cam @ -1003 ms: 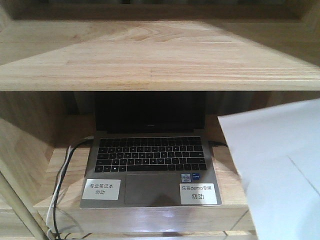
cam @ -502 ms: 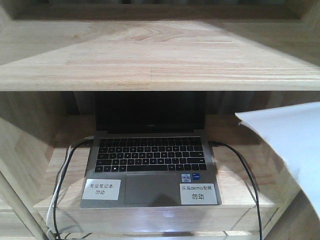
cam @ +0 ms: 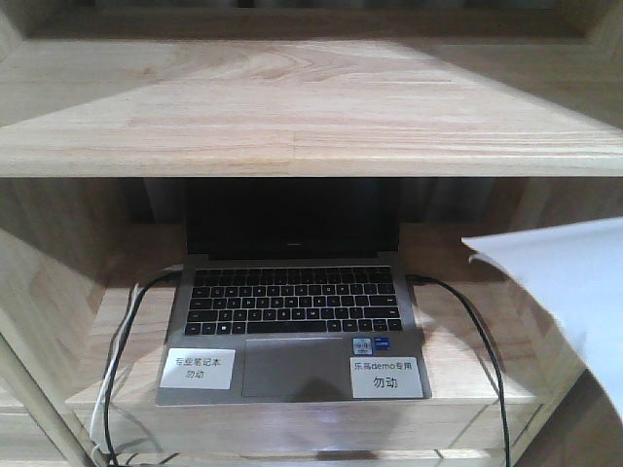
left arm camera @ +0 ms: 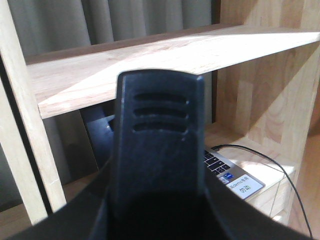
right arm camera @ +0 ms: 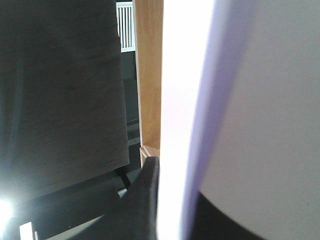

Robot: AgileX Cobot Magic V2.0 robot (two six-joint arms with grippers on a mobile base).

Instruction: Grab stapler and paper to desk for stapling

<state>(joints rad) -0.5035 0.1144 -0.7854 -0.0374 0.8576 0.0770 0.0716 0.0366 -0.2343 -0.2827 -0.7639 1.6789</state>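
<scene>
In the left wrist view a black stapler (left arm camera: 157, 130) with three grooves on its end stands upright, filling the middle of the frame. My left gripper (left arm camera: 157, 205) is shut on it, with dark jaws on both sides of its lower part. The white paper (cam: 569, 292) hangs at the right edge of the front view. In the right wrist view the paper (right arm camera: 260, 100) runs edge-on up the frame, and my right gripper (right arm camera: 175, 210) is shut on its lower part, a dark finger (right arm camera: 142, 200) pressed to its left face. The desk is out of view.
A wooden shelf unit faces me, its upper board (cam: 292, 107) above an open laptop (cam: 292, 321) with two white labels. Black cables (cam: 477, 341) run down both sides of the laptop. A wooden upright (right arm camera: 147, 75) stands beside the paper in the right wrist view.
The paper has moved right and down in the front view, uncovering the right cable and the shelf there. The shelf and laptop have not moved.
</scene>
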